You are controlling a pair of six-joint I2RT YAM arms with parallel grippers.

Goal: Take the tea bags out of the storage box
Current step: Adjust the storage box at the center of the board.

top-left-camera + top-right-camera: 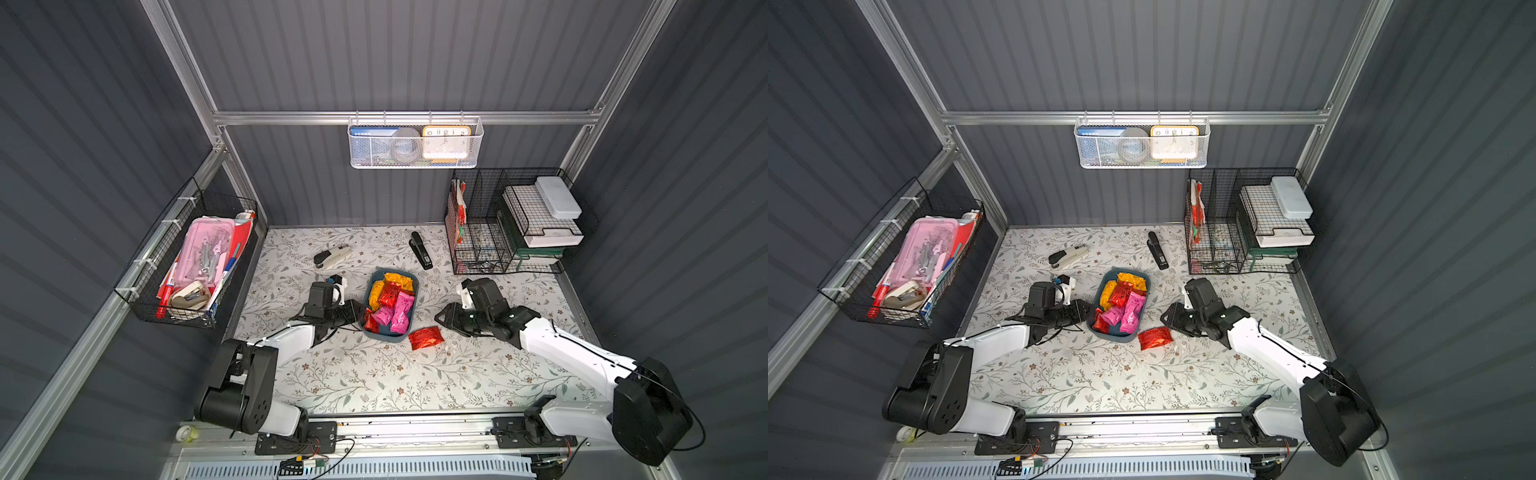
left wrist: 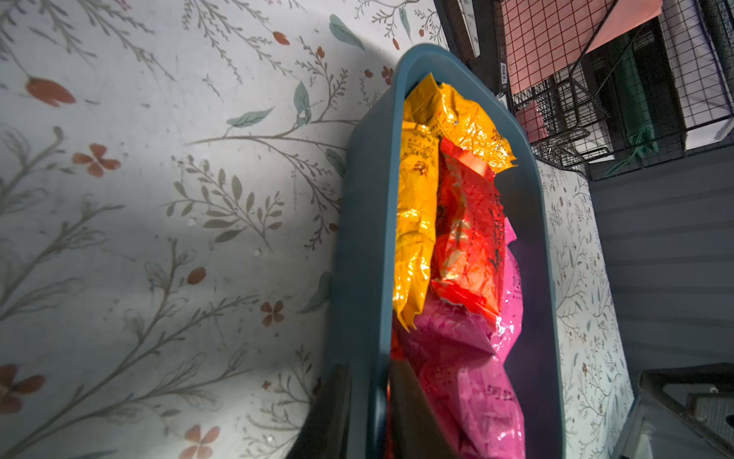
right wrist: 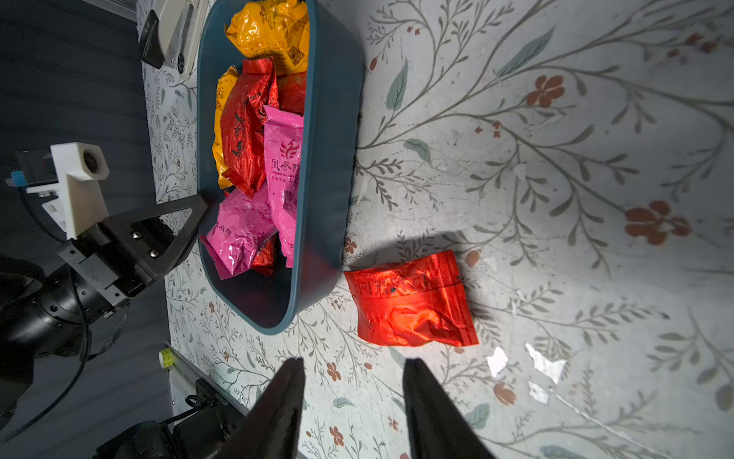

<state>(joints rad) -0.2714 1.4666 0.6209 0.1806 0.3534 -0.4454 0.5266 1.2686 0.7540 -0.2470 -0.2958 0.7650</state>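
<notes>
The dark teal storage box point(image 1: 390, 336) point(image 1: 1116, 337) sits mid-table and holds several tea bags point(image 1: 392, 300) point(image 3: 254, 131), red, pink and orange-yellow foil sachets. My left gripper point(image 1: 360, 316) point(image 2: 369, 369) is shut on the box's left wall point(image 2: 365, 238), one finger outside and one inside against a pink sachet. One red tea bag point(image 1: 426, 337) point(image 1: 1155, 338) point(image 3: 413, 306) lies on the table just right of the box's near corner. My right gripper point(image 1: 438, 318) point(image 3: 353, 363) hangs open and empty, a short way from that red bag.
A white stapler point(image 1: 332, 255) and a black stapler point(image 1: 420, 249) lie behind the box. Black wire racks point(image 1: 507, 224) stand at the back right. A black wire basket point(image 1: 191, 262) hangs on the left wall. Small white scraps point(image 3: 516, 361) lie near the red bag.
</notes>
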